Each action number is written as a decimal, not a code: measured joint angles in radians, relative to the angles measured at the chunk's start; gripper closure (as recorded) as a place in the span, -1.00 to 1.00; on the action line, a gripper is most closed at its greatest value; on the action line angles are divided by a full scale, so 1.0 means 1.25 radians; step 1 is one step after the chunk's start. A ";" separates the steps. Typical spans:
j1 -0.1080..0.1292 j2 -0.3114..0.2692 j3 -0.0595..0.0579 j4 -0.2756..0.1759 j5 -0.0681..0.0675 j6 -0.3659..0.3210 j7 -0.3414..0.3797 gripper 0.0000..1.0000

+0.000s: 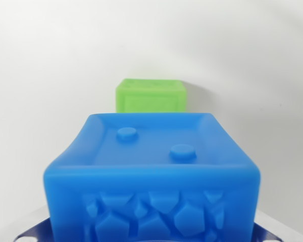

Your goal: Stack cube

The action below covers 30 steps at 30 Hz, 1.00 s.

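**Blue cube close to the lens, green cube waiting beyond**

Blue fills the lower half of the frame: the blue cube (151, 176), studded top face showing, sits right under the wrist camera. Above it at upper centre stands the green cube (151, 96), apart from it on the white surface (40, 75). Only parts of the fingers are visible, at both bottom corners, so whether they clasp the blue cube cannot be told — its closeness suggests they might. To stack well, I would centre blue squarely over green, edges parallel, and lower gently before letting go.
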 joint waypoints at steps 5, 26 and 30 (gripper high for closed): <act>0.000 0.022 0.000 -0.001 0.001 0.024 -0.001 1.00; 0.000 0.098 0.001 0.000 0.003 0.099 -0.002 1.00; 0.000 0.109 0.001 0.000 0.003 0.108 -0.002 1.00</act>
